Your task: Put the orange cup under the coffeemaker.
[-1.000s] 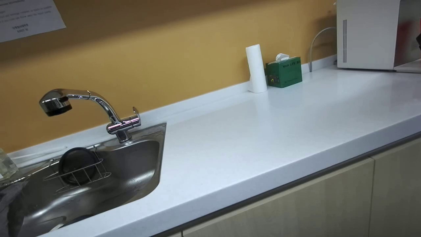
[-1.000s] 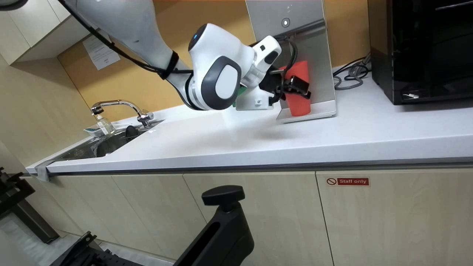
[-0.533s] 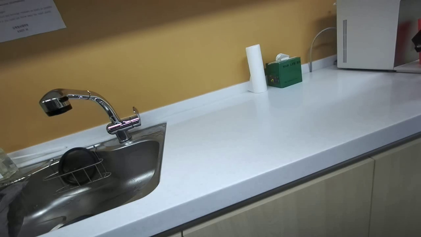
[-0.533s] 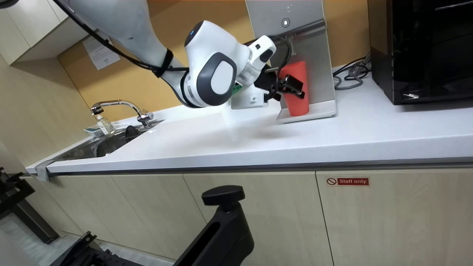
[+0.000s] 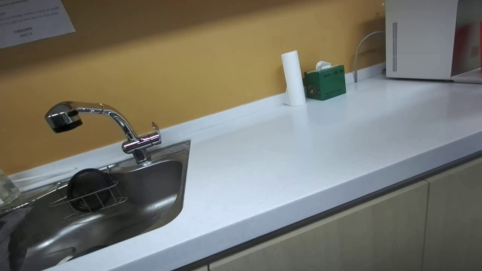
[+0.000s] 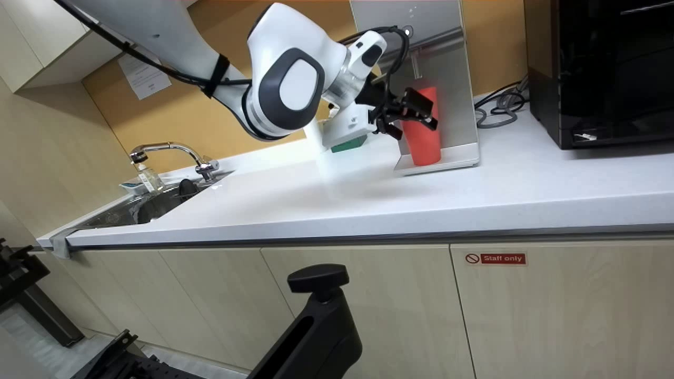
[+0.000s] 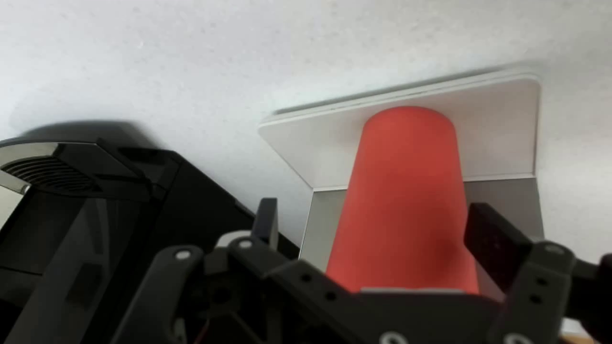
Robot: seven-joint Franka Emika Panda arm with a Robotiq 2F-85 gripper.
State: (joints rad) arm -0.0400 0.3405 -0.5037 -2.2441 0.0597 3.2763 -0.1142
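Note:
The orange cup (image 6: 425, 145) stands on the base plate of the coffeemaker (image 6: 457, 100), in its recess and below a thin spout. The cup's edge (image 5: 481, 47) shows at the right border of an exterior view beside the coffeemaker's white side (image 5: 421, 41). My gripper (image 6: 415, 130) is open and overlaps the cup's upper part in the other exterior view. In the wrist view the cup (image 7: 406, 191) lies between my open fingers (image 7: 375, 231), with a gap at the left finger. The right finger is close to it; whether it touches is unclear. The cup's rim is hidden behind the gripper.
A black appliance (image 6: 616, 73) stands right of the coffeemaker, with cables (image 6: 500, 108) between. A green tissue box (image 5: 325, 82) and a white paper roll (image 5: 294, 79) stand by the wall. A sink (image 5: 150, 188) with a faucet (image 5: 120, 124) is farther along the counter.
My gripper has moved left and slightly up, tilting as it backs off from the cup, and has left an exterior view where its fingertip showed. The cup stays in place on the base plate.

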